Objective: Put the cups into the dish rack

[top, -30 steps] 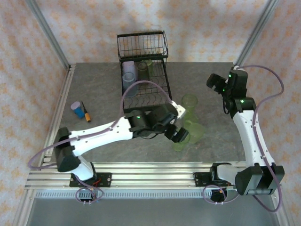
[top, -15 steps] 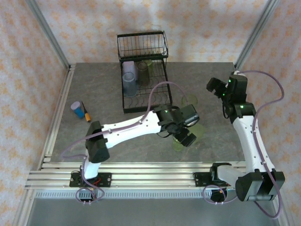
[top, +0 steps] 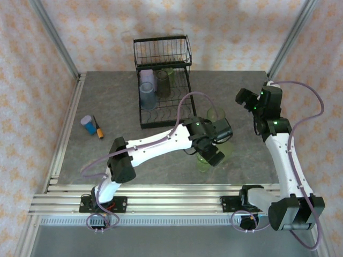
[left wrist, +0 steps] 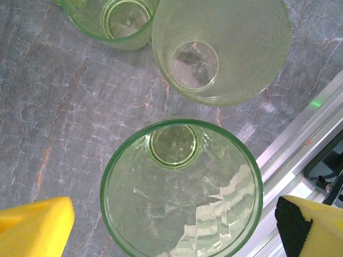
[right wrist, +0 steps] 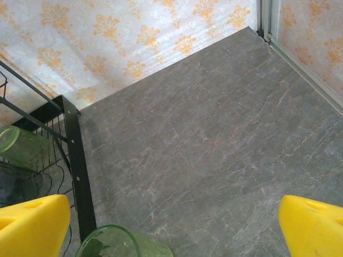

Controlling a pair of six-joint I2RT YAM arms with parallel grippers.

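**Left arm poised over a green cup, rack part filled**

The left gripper (top: 211, 156) hangs over the nearest green cup (top: 203, 163), which stands on the grey table (top: 118, 107) near its front edge. In the left wrist view the yellow fingers (left wrist: 35, 225) are spread wide, one on each side of that cup, whose open mouth faces up. The pads look just clear of its wall, though the frame cuts them off and I can't swear to it.

A second green cup (left wrist: 222, 48) and a third green cup (left wrist: 118, 21) stand close behind it, nearly touching each other.

The dish rack (top: 161, 52) sits at the back middle of the table. Its tray holds a lavender cup (top: 148, 80), a light blue cup (top: 146, 99) in front of that, and a dark grey cup (top: 162, 85) beside them.

The right gripper (top: 245, 99) is held up off to the right, well apart from the rack. Its fingers (right wrist: 32, 225) are wide apart with nothing between them.
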